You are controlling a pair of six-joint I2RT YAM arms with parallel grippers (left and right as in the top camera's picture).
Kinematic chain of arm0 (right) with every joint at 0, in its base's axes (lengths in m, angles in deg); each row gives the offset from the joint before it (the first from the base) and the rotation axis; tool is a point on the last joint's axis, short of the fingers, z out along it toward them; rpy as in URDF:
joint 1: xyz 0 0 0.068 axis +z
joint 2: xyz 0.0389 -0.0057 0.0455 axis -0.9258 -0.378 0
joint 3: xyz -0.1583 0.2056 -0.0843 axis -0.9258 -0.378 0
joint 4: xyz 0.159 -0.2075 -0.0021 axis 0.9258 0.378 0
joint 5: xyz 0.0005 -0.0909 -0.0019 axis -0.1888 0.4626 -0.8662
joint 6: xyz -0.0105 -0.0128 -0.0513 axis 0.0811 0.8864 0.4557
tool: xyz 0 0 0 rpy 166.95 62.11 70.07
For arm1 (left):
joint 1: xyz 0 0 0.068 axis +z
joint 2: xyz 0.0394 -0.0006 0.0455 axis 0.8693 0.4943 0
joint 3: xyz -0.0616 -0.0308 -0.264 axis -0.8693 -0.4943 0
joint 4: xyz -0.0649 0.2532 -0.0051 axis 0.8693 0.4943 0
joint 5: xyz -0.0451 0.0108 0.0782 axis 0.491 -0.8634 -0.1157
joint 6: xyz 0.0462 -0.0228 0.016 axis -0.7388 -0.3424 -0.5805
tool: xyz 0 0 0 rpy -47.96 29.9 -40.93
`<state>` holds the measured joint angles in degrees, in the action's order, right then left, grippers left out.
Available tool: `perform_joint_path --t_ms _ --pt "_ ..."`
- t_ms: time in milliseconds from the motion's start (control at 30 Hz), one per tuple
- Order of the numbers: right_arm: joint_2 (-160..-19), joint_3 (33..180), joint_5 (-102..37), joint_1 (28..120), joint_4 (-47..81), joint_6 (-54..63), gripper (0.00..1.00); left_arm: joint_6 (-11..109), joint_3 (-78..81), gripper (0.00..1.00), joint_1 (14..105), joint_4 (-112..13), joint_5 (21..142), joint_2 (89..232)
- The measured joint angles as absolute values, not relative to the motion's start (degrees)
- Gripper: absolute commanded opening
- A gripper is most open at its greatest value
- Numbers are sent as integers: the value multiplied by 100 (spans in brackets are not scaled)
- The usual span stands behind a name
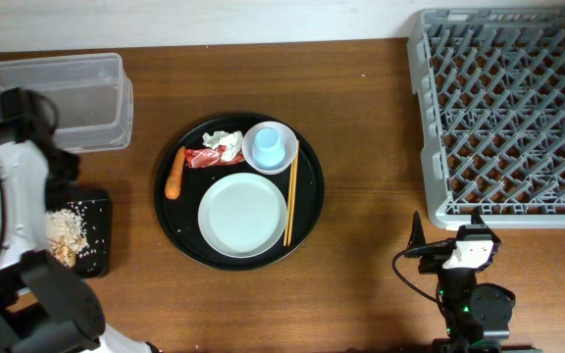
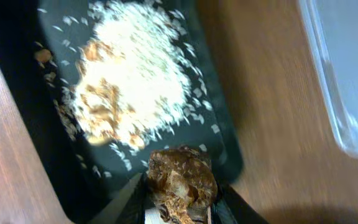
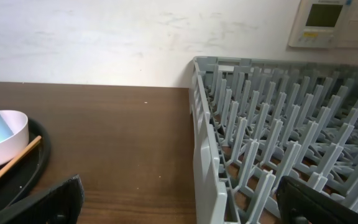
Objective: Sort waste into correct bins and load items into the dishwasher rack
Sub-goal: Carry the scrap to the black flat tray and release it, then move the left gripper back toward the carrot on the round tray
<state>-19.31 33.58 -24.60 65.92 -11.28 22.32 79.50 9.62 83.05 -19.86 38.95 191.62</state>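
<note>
My left gripper (image 2: 180, 202) is shut on a brownish food scrap (image 2: 182, 180) and holds it over the near end of the flat black tray (image 2: 17, 93), which holds rice and scraps (image 2: 129, 81). The clear tub (image 1: 67, 93) lies beside it. A carrot (image 1: 175, 173), a red wrapper (image 1: 204, 157), a white tissue (image 1: 224, 140), a white plate (image 1: 243, 214), a white bowl (image 1: 253, 152) holding a blue cup (image 1: 268, 145), and chopsticks (image 1: 291, 191) lie on the round black tray (image 1: 312, 211). My right gripper (image 3: 182, 208) is open and empty, beside the grey rack (image 3: 278, 124).
The rack (image 1: 508, 108) fills the right of the table, its front left corner close to my right gripper (image 1: 449, 245). My left arm (image 1: 8, 196) covers part of the flat black tray (image 1: 91, 235). Bare wood lies between the round tray and the rack.
</note>
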Motion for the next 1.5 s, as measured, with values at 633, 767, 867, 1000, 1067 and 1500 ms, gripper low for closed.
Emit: perform_joint_path --t_ms 633,767,867,1000,1067,1500 --pt "-1931 3358 -2460 6592 -1126 2237 98 8094 -354 52 9072 -3031 3939 19162" --pt "-1931 3358 -2460 6592 -1128 2230 98 8057 -354 52 9072 -2956 4439 19162" --pt "-1931 3358 -2460 6592 -1128 2235 98 7799 -354 53 9070 -3028 5292 19153" --pt "-1931 3358 -2460 6592 -1128 2232 98 7211 -365 60 8865 -3125 6494 18904" --pt "-1931 3358 -2460 6592 -1128 2235 98 6896 -365 62 8537 -3219 6719 18672" --pt "-1931 3358 -2462 6592 -1128 2232 98 5410 -365 91 6135 -3995 4686 19026"
